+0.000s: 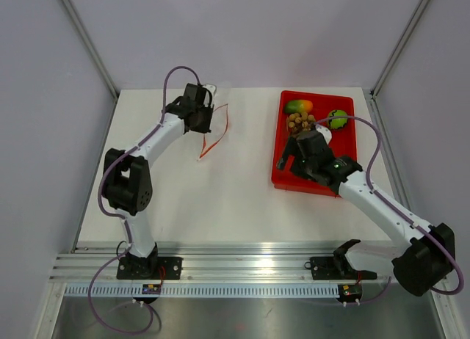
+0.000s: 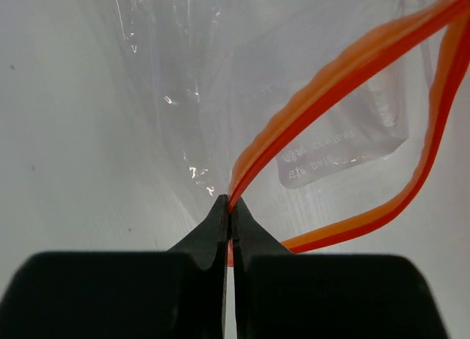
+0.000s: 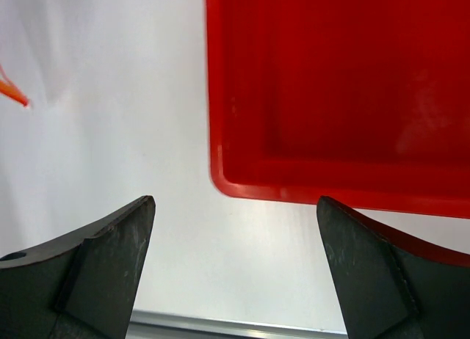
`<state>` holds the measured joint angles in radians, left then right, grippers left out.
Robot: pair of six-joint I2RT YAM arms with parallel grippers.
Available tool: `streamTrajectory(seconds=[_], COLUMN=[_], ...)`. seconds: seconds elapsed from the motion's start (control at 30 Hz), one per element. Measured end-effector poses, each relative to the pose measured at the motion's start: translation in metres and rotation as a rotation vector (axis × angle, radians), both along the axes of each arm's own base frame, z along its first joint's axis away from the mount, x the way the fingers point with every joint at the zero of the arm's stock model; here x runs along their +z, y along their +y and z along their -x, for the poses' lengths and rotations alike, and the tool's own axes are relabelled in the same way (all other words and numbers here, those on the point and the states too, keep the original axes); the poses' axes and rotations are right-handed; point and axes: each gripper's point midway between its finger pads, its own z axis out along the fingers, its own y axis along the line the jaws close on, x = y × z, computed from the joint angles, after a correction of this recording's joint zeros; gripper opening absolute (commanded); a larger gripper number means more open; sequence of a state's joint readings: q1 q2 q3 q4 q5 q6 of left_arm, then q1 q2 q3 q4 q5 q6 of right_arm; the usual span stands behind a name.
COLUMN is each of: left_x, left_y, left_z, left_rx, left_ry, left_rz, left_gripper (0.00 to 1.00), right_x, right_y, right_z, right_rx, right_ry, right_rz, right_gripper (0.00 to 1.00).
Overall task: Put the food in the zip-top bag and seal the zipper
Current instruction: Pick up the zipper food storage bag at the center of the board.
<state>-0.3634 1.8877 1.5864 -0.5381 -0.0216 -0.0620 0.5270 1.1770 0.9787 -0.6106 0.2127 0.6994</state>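
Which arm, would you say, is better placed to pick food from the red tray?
Right: the right gripper, open, hangs over the red tray near the food; the left gripper is shut on the zipper.

left gripper [image 2: 230, 208] pinched on the zipper [image 2: 334, 71]
black jaws closed on one orange-red strip; clear crinkly zip-top bag [image 2: 220, 53] beyond, with parted mouth strips, on white table [image 2: 59, 148].
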Motion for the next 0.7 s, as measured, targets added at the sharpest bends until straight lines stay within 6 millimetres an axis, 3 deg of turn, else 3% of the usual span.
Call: streamTrajectory(seconds=[0.23,0.33,0.57,0.7], left_x=[-0.008,0.002,0.045,0.047], left_y=[-0.01,-0.007,-0.006,-0.007], left_z=[0.064,0.086,0.108,0.118], left_rx=[0.14,0.175,0.224,0.237], left_ry=[0.207,0.238,0.197,0.208], left_rz=[0.03,0.05,0.164,0.188], left_gripper=[0.0,0.0,0.0,0.0], right_x=[0.005,0.015,0.015,0.006], right_y=[0.085,0.113,0.156,0.177], right_z=[-0.004,-0.009,-0.029,-0.033], right_rx=[0.162,0.204,0.225,0.244], right_ry=[-0.014,-0.047,-0.076,-0.054], right_rz=[-0.07,-0.12,-0.241,-0.279], right_gripper=[0.99,0.97,0.86,0.83])
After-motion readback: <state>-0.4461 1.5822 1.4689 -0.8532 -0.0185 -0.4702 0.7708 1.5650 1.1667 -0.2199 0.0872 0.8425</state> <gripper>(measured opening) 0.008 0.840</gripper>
